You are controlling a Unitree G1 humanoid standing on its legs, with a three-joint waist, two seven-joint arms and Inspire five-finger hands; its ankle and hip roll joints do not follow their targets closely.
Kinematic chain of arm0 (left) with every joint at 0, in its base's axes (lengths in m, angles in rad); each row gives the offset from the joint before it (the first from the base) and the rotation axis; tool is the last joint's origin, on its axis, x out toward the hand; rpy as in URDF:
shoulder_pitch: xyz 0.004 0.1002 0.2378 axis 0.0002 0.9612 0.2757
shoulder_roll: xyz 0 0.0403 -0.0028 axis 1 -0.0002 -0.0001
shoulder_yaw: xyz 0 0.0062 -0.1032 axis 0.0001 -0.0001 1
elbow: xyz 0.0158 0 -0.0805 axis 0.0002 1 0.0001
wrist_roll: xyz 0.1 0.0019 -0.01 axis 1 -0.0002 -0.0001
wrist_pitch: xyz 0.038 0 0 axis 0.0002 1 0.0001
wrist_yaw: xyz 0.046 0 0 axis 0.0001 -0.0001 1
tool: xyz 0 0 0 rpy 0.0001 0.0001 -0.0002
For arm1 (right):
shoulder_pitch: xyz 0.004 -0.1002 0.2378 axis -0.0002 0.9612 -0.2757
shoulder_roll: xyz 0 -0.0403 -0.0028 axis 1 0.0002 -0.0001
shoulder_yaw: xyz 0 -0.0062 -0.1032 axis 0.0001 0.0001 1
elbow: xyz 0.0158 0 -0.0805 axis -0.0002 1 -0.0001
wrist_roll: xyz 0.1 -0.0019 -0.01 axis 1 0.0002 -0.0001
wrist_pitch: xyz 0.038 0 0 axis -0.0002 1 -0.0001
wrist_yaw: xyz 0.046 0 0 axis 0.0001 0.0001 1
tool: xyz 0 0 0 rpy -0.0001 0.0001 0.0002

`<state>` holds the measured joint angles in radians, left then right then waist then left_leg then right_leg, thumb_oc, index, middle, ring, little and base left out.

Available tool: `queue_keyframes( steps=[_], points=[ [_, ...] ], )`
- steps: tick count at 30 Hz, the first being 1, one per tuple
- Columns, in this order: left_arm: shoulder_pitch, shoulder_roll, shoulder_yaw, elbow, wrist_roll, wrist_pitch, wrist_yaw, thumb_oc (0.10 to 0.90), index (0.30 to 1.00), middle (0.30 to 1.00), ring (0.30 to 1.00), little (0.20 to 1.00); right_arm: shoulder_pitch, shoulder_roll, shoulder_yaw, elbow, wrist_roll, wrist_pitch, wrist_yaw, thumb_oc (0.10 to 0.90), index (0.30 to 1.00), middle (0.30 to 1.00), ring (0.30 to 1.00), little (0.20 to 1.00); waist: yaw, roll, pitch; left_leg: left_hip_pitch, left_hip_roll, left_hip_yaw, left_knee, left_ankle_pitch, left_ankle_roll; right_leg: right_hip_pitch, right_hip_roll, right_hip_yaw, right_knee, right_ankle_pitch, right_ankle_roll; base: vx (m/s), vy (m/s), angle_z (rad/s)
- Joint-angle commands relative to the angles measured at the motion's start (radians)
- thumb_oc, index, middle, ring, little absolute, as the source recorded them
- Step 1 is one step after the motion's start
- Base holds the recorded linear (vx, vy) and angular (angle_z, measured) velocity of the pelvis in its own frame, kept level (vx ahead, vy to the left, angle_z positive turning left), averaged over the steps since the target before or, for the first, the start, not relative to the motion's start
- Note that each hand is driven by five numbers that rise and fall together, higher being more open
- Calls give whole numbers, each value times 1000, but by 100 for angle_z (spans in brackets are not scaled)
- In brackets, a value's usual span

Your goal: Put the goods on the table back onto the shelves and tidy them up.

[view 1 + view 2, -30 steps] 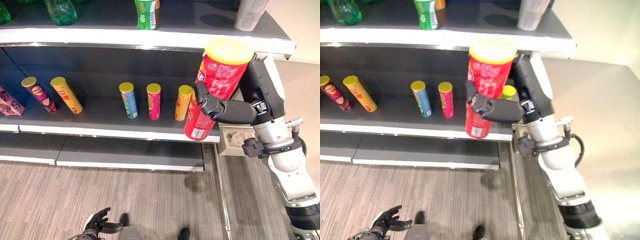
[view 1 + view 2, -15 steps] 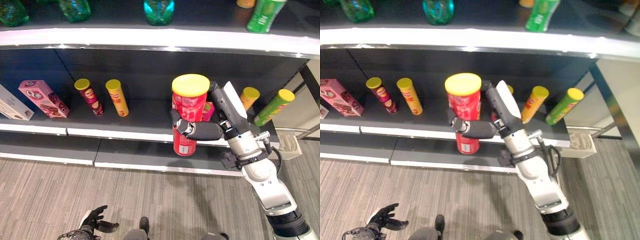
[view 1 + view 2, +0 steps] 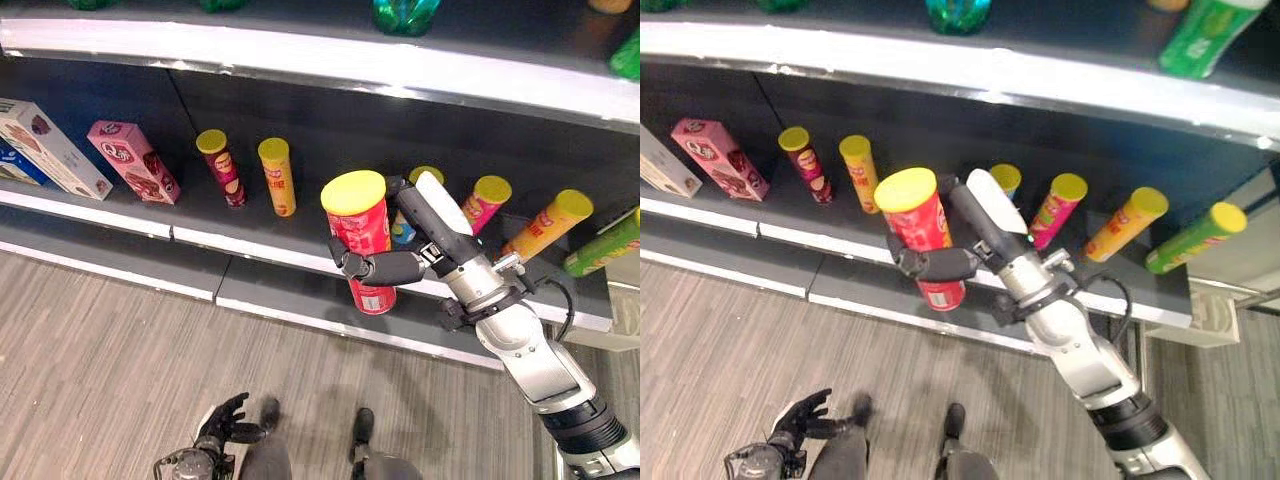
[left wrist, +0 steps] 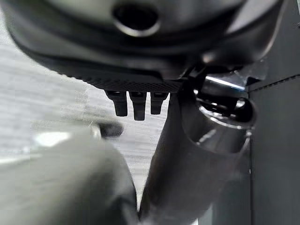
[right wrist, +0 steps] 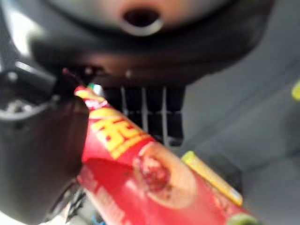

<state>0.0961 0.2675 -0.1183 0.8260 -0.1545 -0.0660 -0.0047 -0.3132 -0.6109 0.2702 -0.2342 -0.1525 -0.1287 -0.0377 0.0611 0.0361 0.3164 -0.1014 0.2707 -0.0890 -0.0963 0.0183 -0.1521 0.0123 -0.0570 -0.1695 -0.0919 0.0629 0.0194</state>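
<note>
Risk: right hand (image 3: 385,266) grips the red can (image 3: 360,238) (yellow lid) beside shelved cans; one careless swing topples the blue can (image 3: 404,228). Left hand (image 3: 222,428) hangs relaxed

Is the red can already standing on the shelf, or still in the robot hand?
Still held: right robot hand wraps the red can before the shelf.

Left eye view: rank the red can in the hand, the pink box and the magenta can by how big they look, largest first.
1. red can, though it is nearest the camera, which inflates it.
2. pink box.
3. magenta can.
The right hand grips the red can.
</note>
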Motion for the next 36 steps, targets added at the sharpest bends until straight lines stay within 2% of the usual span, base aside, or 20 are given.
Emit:
queue_keyframes(
  steps=[1,6,13,24,29,30,36],
  points=[
    [50,117,-22,-10,68,-29,48,800,900,900,900,900,-121,20,-68,-148,-69,-66,-135,400,300,300,300,300,19,13,-95,26,-164,58,84,-20,63,-60,-177,37,140,-79,137,-36,495,-76],
    [47,127,-19,-9,62,-37,96,800,900,900,900,900,-157,78,-72,-136,-218,-48,-259,400,300,300,300,300,42,33,-59,-25,-202,78,140,-46,90,-96,-221,48,145,-55,148,-48,144,-36],
    [36,122,-57,-42,42,-50,129,800,900,900,900,900,-215,117,-69,-86,-338,-20,-387,400,300,300,300,300,56,44,-18,-84,-204,62,164,-38,92,-139,-227,33,164,-51,150,-57,-19,13],
    [21,123,-99,-78,44,-60,157,800,900,900,900,900,-247,133,-88,-36,-416,15,-513,400,300,300,300,300,68,66,33,-140,-200,39,166,-20,85,-186,-231,13,190,-53,154,-37,-27,4],
    [2,132,-114,-104,33,-72,168,800,900,900,900,900,-286,142,-86,-18,-442,25,-558,400,300,300,300,300,76,85,71,-174,-202,31,180,-17,84,-219,-235,12,212,-58,153,-68,-21,5],
    [-5,138,-126,-129,23,-78,173,800,900,900,900,900,-320,142,-94,7,-447,33,-590,400,300,300,300,300,82,96,83,-197,-205,23,188,-13,83,-239,-239,8,224,-58,151,-85,-38,6],
    [-17,145,-143,-164,10,-93,179,800,900,900,900,900,-367,123,-145,59,-461,56,-671,400,300,300,300,300,92,119,103,-241,-214,11,200,-5,82,-277,-245,1,246,-64,151,-43,-14,9]
  ],
)
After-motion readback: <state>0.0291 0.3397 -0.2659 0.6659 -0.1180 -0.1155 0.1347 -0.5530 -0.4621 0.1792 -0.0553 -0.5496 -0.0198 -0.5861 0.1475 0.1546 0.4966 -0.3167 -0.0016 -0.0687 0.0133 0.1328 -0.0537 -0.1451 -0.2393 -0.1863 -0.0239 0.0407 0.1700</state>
